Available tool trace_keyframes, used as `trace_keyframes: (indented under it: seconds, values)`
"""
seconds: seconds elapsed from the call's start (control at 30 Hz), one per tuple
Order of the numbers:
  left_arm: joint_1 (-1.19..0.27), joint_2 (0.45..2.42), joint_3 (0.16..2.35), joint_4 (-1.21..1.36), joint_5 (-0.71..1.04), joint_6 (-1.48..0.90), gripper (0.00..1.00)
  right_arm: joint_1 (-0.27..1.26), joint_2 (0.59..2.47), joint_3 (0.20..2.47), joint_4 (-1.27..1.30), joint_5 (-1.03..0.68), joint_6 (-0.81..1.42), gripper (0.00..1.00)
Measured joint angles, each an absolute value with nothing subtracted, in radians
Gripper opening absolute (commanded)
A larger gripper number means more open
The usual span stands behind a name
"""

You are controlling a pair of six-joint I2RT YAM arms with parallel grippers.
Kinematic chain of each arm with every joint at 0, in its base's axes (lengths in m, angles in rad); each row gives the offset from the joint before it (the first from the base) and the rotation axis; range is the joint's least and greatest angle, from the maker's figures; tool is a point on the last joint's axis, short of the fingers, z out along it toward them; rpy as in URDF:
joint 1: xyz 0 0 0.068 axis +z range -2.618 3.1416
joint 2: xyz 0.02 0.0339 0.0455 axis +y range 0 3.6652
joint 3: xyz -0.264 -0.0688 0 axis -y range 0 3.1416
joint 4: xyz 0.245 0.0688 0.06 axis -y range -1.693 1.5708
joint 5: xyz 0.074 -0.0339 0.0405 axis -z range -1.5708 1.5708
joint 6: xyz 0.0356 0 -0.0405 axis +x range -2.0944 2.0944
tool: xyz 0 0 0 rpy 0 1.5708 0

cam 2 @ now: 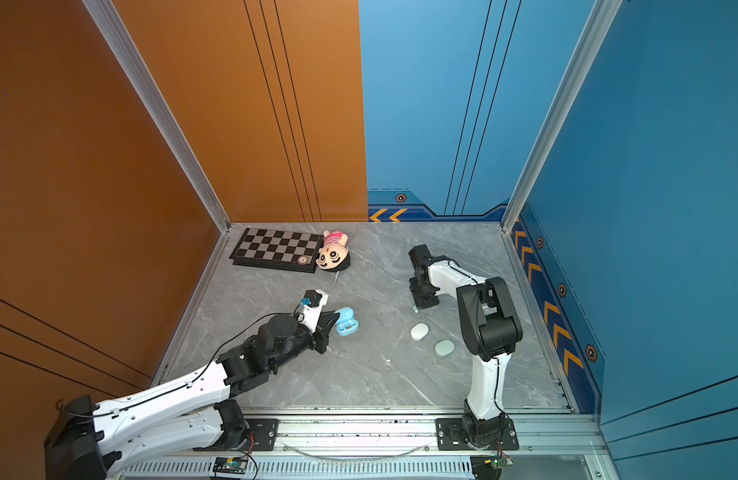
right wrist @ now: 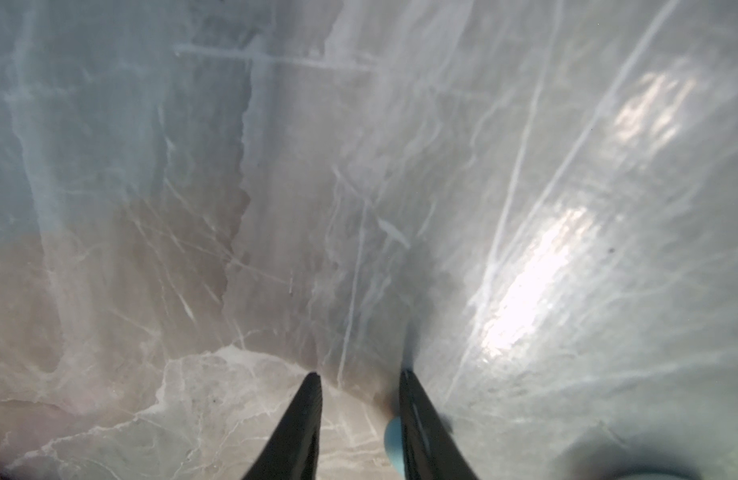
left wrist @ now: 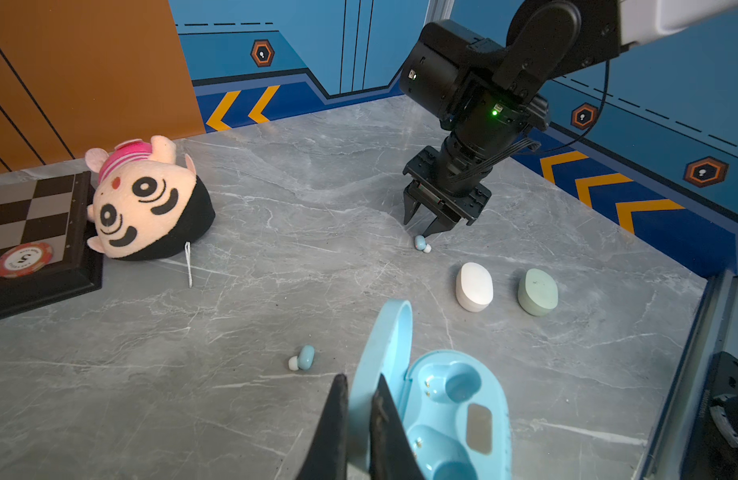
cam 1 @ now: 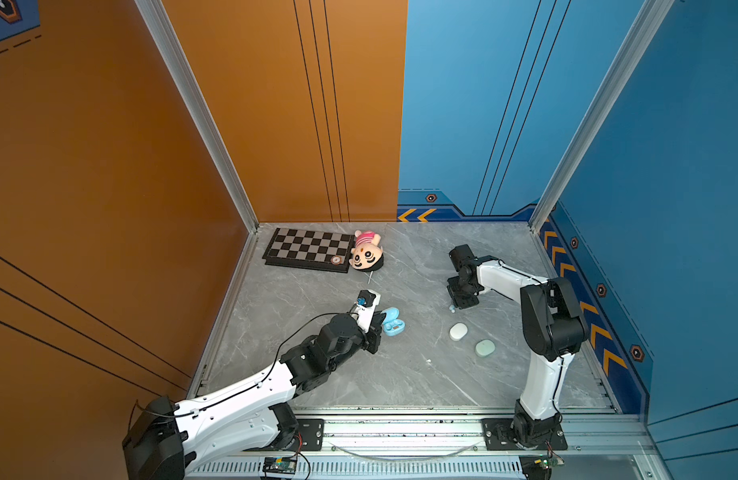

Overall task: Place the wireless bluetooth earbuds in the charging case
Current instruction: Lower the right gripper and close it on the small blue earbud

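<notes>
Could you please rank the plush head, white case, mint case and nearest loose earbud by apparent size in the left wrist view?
Plush head
white case and mint case, about alike
loose earbud

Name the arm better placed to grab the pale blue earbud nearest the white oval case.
Right: the right gripper stands over that earbud; the left gripper is shut on the open pale blue case's lid.

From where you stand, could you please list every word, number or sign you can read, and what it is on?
"5", possibly an S: centre of the red poker chip on the chessboard; its ring lettering is too blurred to read.
No words: orange hexagon badges and yellow chevrons on the blue wall are symbols only.
Blue charging case: its tan patch shows no readable text.
</notes>
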State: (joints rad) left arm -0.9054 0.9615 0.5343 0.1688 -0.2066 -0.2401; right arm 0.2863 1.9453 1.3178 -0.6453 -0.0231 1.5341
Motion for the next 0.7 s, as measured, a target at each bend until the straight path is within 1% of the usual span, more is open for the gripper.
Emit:
trace_keyframes:
  seconds: [0.1,0.33,0.7]
  values:
    - [-0.906,0.963,0.534,0.168,-0.207,-0.24,0.0,0.291,1.945,1.328,-0.66,0.006,1.445,0.41]
    - [-0.911,0.963,0.534,0.168,-0.21,-0.233,0.0,0.316,1.945,1.353,-0.675,0.088,1.223,0.42]
    - [-0.911,0.963,0.534,0.168,-0.211,-0.233,0.0,0.368,1.946,1.37,-0.719,0.134,1.057,0.47]
